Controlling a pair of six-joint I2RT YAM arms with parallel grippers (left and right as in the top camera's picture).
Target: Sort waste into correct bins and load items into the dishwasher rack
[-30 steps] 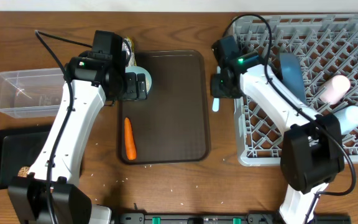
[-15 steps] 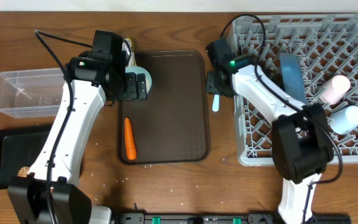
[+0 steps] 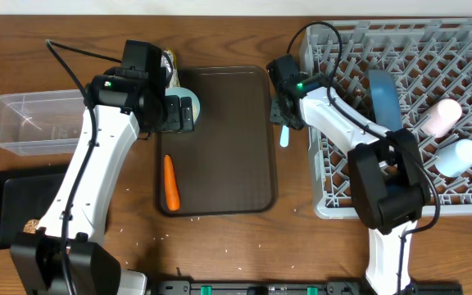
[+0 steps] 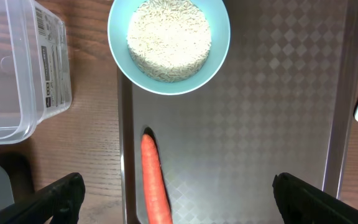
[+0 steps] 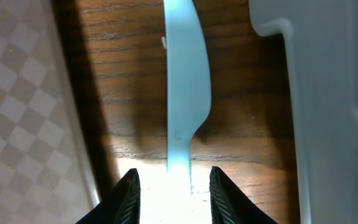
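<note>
A pale knife (image 3: 285, 136) lies on the wooden table between the brown serving tray (image 3: 236, 164) and the grey rack (image 3: 326, 205). My right gripper (image 3: 283, 113) is open just above it. In the right wrist view its fingers (image 5: 129, 196) straddle the knife's handle (image 5: 185, 93) without touching. My left gripper (image 3: 179, 113) is open and empty over the tray. It hovers above a light blue bowl of rice (image 4: 169, 42) and an orange carrot (image 4: 155, 180). The blue plate (image 3: 383, 98), pink cup (image 3: 439, 117) and light blue cup (image 3: 457, 156) are in the rack.
The clear tub (image 3: 31, 121) stands at the far left, with the black tray (image 3: 6, 205) in front of it holding a brown lump (image 3: 31, 225). A yellow-green wrapper (image 3: 169, 60) peeks out behind the left arm. Rice grains (image 3: 195, 238) are scattered near the front edge.
My right gripper has moved down over the knife's handle. The left arm has not moved.
</note>
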